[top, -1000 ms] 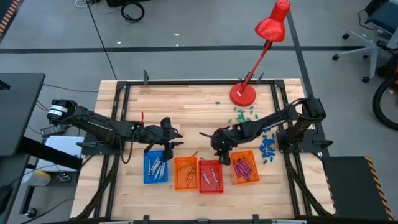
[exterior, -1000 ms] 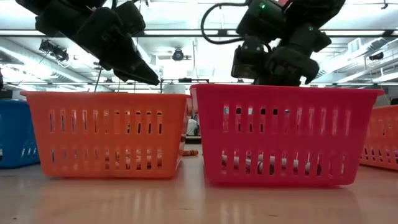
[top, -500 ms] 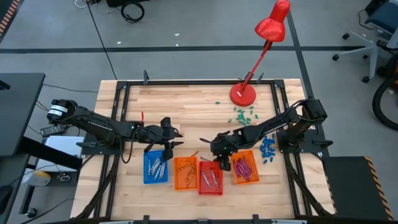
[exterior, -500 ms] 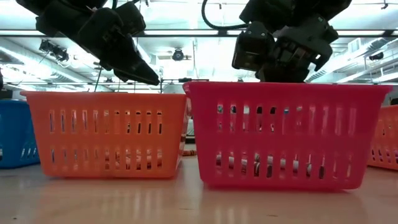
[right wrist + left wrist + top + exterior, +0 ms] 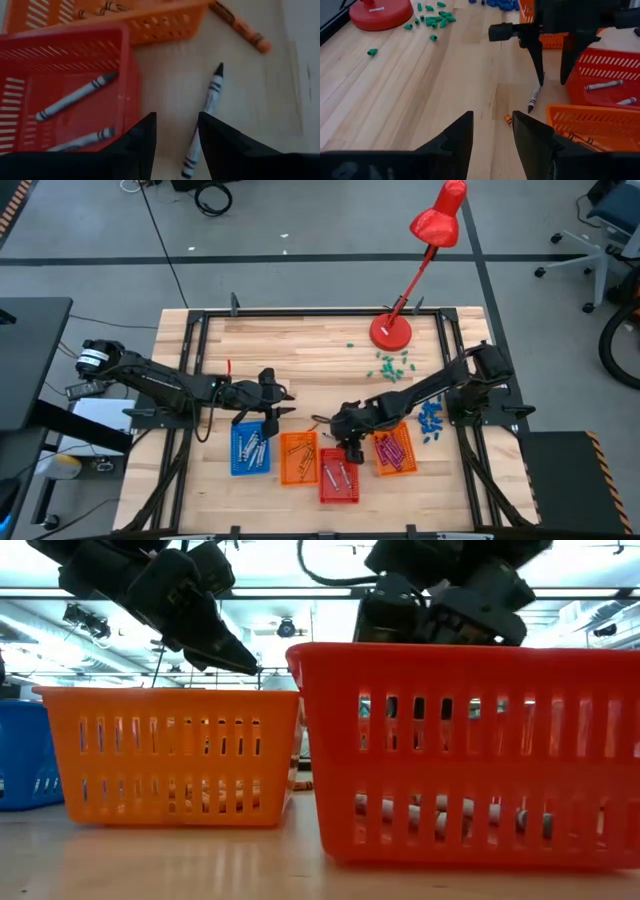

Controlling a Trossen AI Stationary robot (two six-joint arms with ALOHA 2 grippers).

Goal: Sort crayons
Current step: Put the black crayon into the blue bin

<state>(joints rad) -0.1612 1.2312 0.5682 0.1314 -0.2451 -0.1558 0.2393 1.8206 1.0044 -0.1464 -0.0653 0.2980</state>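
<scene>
Tabletop red basket point(image 5: 60, 75) holds grey-white crayons point(image 5: 75, 96); both arms' fingers gape, empty.

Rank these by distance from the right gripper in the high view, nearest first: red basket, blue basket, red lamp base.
From the right gripper:
1. Red basket, directly beside it, toward the table's front.
2. Blue basket, on the left arm's side.
3. Red lamp base, at the far edge.

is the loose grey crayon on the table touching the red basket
Apart. The right wrist view shows a strip of bare wood between the grey crayon and the red basket.
</scene>
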